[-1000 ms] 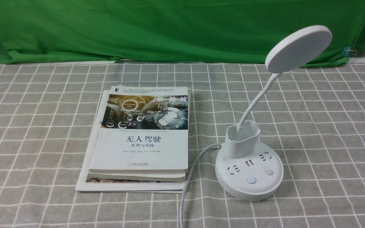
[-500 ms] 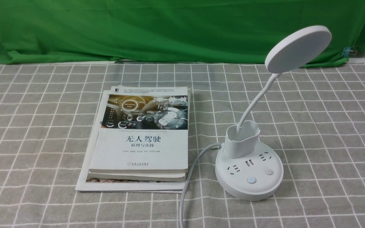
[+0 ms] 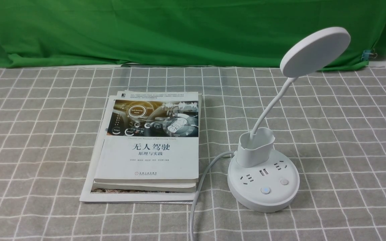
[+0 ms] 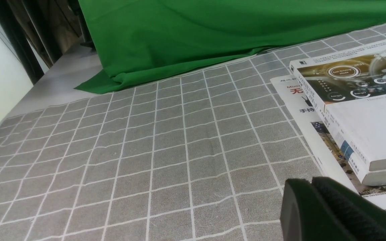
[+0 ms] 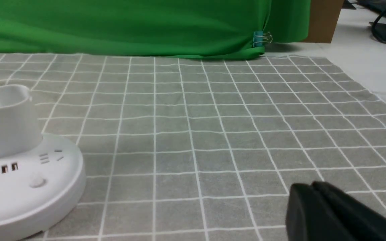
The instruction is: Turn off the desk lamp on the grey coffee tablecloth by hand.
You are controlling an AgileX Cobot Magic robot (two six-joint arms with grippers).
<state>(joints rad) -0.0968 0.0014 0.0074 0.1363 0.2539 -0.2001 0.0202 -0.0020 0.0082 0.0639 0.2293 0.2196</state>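
A: Quick one, right gripper (image 5: pixel 310 187)?

B: Closed, fingertips together, no object seen in it. Only the ends show.

A: Left gripper (image 4: pixel 311 182)?

B: Same, closed, no object seen in it.

A: Desk lamp (image 3: pixel 254 150)?

B: Upright on the grey coffee tablecloth (image 3: pixel 343 167), ahead of the right gripper and apart from it. Neck (image 3: pixel 273 103) leans over, disc head (image 3: pixel 315 52) tilted.

A: Buttons?

B: Two on the base, both apart from the right gripper. One button (image 3: pixel 265 190) glows blue, the other (image 3: pixel 284 181) is plain white.

A: Pen cup (image 3: pixel 254 154)?

B: On the base, also out ahead of the right gripper. Neck comes up out of it.

A: Left gripper's surroundings?

B: Stack of books (image 3: pixel 149 144) lying flat ahead of it, not touching. Car dashboard picture on the top cover.

A: Cable (image 3: pixel 202 182)?

B: Grey, from the lamp base, curving close by the books, clear of both grippers.

A: Backdrop?

B: Green cloth (image 3: pixel 179 33), beyond both grippers, behind everything on the tablecloth.
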